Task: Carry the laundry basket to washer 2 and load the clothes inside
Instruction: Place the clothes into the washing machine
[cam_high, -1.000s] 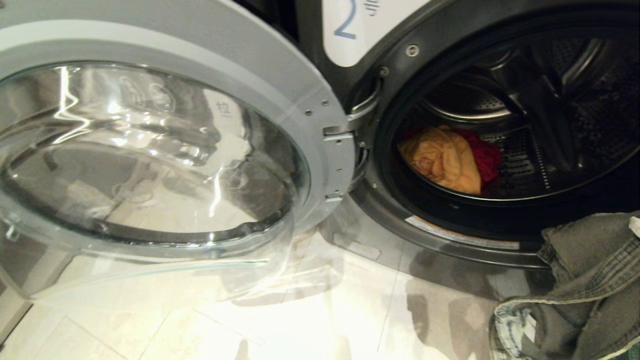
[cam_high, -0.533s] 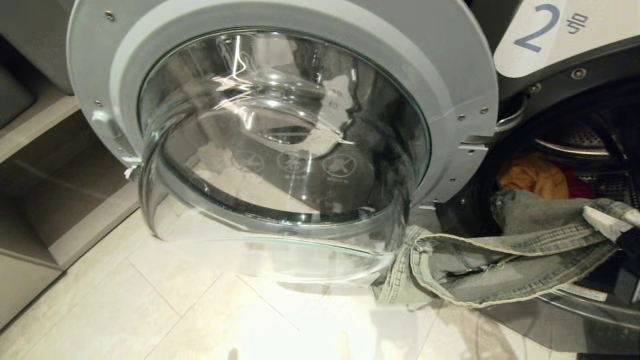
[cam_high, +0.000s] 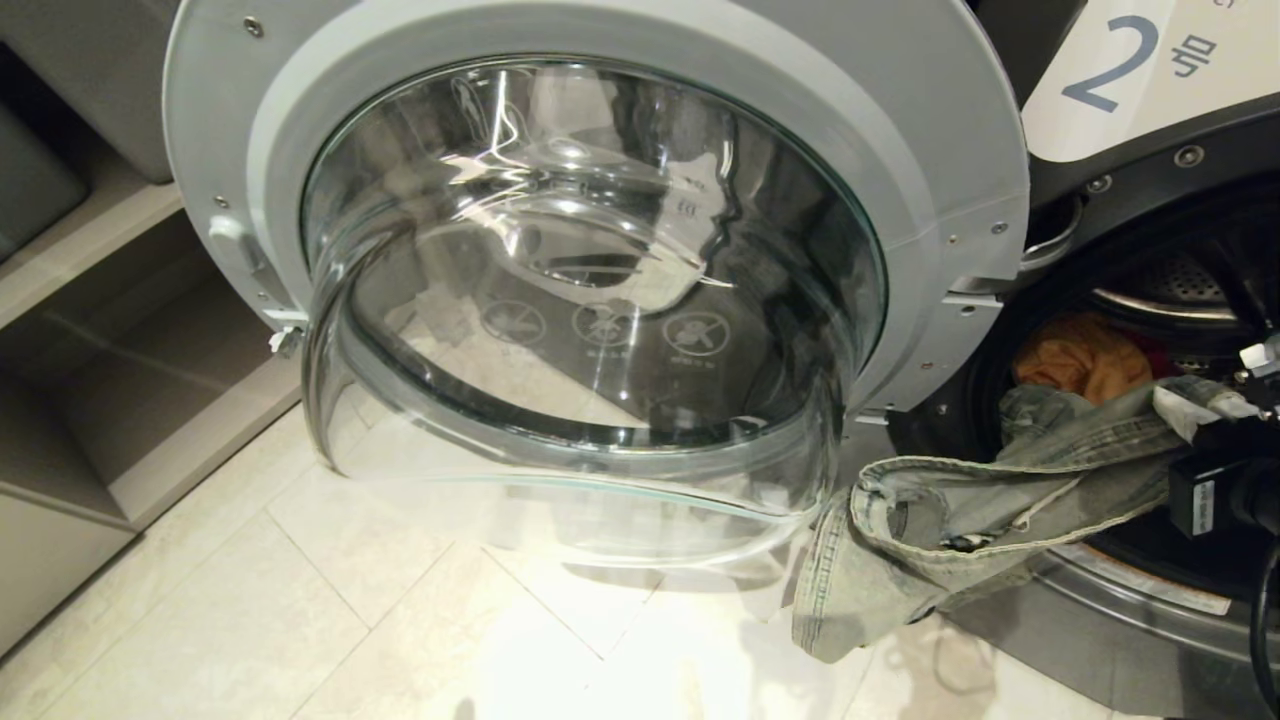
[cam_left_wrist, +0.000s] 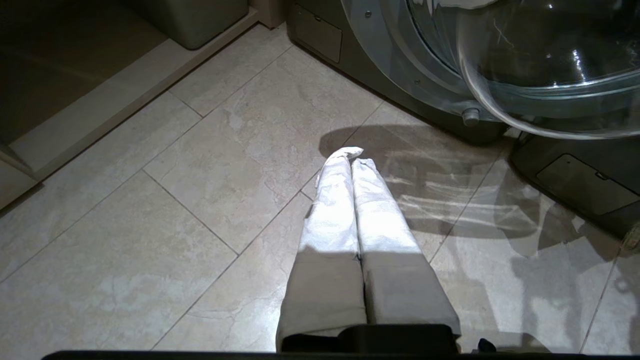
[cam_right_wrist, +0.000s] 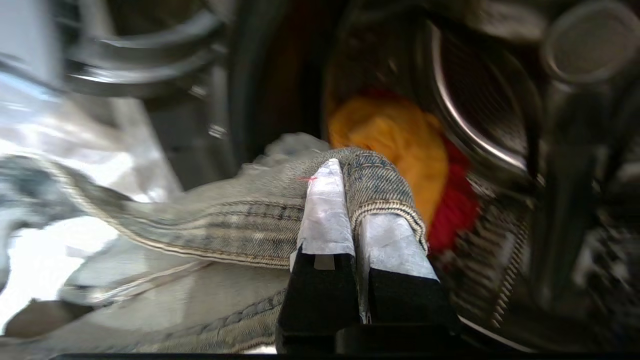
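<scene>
At washer 2's (cam_high: 1150, 70) drum mouth: right gripper (cam_right_wrist: 350, 210) clamped on denim piece (cam_high: 960, 500), trailing over the lip above the floor, liable to snag or spill out; left gripper (cam_left_wrist: 350, 160) closed, empty.

Pale marbled tile floor (cam_high: 300, 620) carries washer 2 (cam_high: 1110, 640) at the right. Its drum (cam_high: 1190, 290) carries a yellow garment (cam_high: 1085, 365) on a red garment (cam_right_wrist: 452, 215). A beige shelf (cam_high: 170, 440) stands on the left.

Pale tiled floor (cam_high: 300, 620) beside a low beige shelf (cam_high: 120, 300).
</scene>
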